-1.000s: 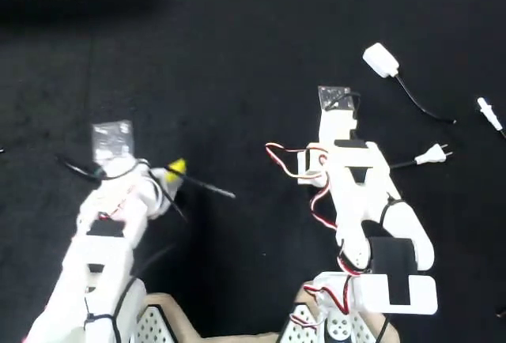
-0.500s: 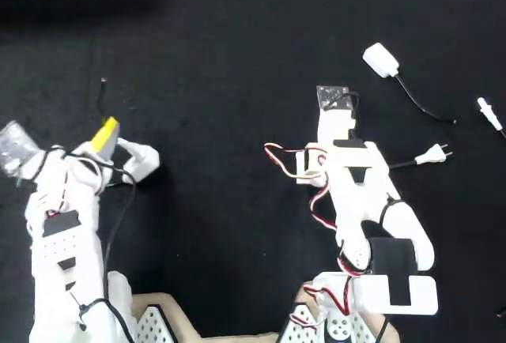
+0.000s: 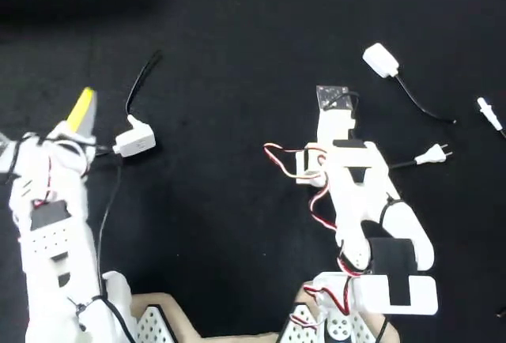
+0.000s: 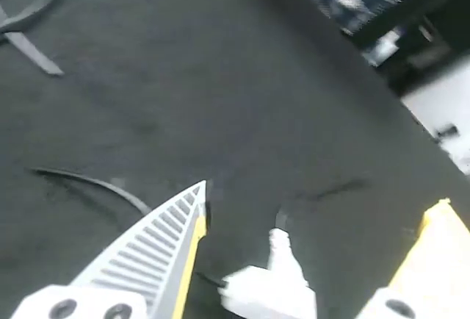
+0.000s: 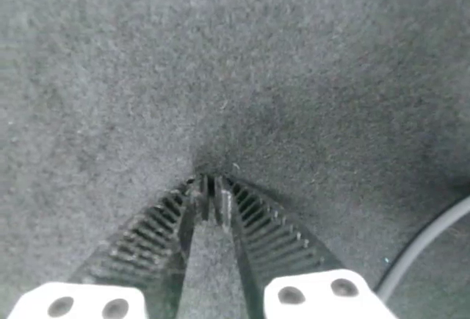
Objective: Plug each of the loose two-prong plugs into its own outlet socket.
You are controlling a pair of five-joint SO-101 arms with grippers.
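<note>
Left claw [image 4: 321,195] is gaping wide with the white socket block [image 3: 134,139] lying loose beside it; right claw [image 5: 211,187] is pinching tight on nothing, pointing at the black surface [image 3: 237,58].

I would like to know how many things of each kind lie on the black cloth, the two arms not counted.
White socket blocks: 2
White plugs: 3
Total: 5
</note>
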